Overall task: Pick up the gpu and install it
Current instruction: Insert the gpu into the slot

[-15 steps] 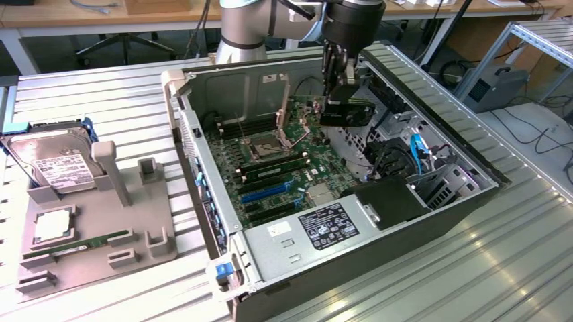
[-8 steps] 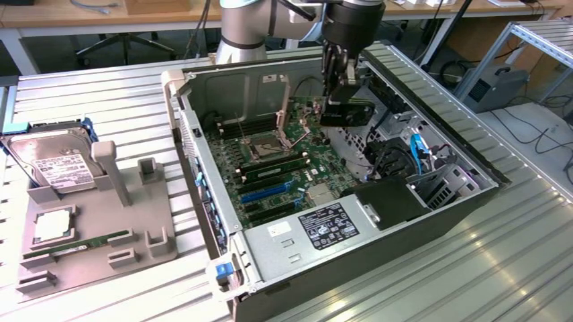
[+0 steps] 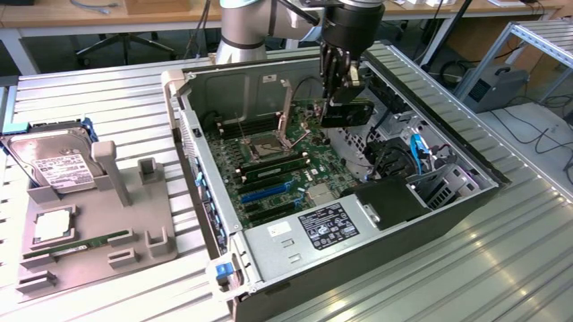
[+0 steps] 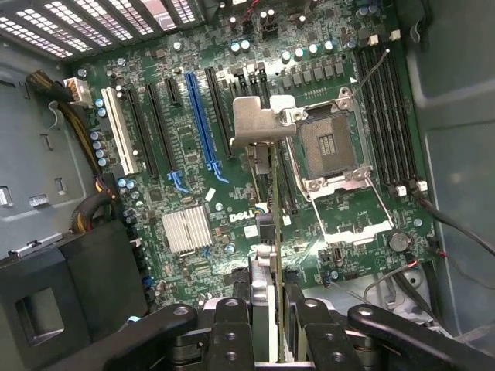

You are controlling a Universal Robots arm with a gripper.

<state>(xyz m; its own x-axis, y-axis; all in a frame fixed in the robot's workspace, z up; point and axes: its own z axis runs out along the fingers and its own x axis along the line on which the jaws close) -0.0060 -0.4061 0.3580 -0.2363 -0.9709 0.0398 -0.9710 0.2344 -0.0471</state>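
My gripper (image 3: 344, 86) hangs over the open computer case (image 3: 211, 221), shut on the gpu (image 3: 347, 114). The card hangs on edge below the fingers, its black side facing the exterior view, above the motherboard (image 3: 282, 171). In the wrist view the gpu (image 4: 272, 224) is seen edge-on between my black fingers (image 4: 232, 328), with my gripper (image 4: 268, 317) closed on both faces. Its silver end bracket (image 4: 255, 124) sticks out at the far end, over the board between the blue expansion slot (image 4: 199, 124) and the CPU socket (image 4: 325, 147). The card is apart from the slots.
A grey fixture (image 3: 85, 258) at the exterior view's left holds a silver hard drive (image 3: 54, 164), a CPU (image 3: 52, 225) and a green RAM stick (image 3: 90, 243). Inside the case are a black box (image 3: 394, 201), cables (image 3: 417, 151) and a silver heatsink (image 4: 186, 229).
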